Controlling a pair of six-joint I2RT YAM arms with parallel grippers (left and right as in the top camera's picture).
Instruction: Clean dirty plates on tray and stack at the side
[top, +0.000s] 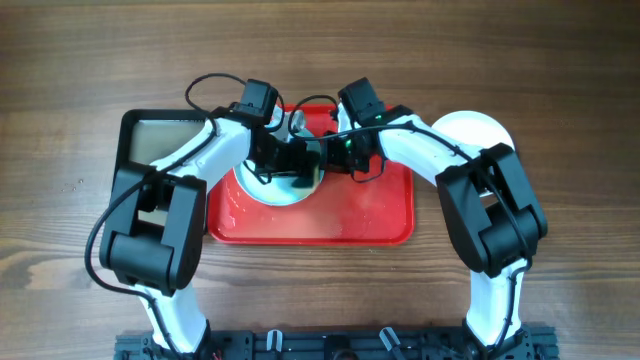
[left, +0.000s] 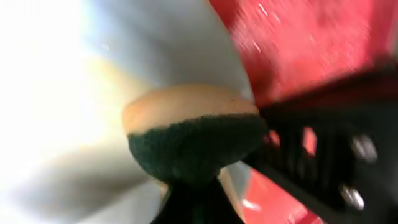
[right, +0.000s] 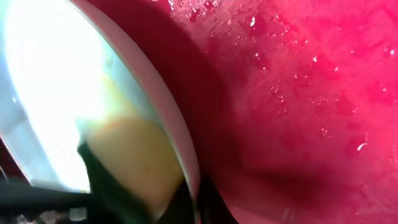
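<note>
Overhead: red tray (top: 370, 215) mid-bench, nearer the far edge. Plate (top: 268, 192) over its left half, left pincer (top: 285, 160) and right pincer (top: 325, 158) meeting above it. Second plate (top: 478, 128) just off the tray's right end.
Left wrist: pincer closed on sponge (left: 186, 130), pressed against the plate.
Right wrist: pincer apparently nipping the plate's rim, plate tilted over the wet tray.

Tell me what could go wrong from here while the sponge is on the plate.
The wet tray looks slick, and the right tool seems to pinch only the rim of the plate, so the plate might slip free under scrubbing. The left tool with the sponge works right beside the right one, so the two could knock together.
</note>
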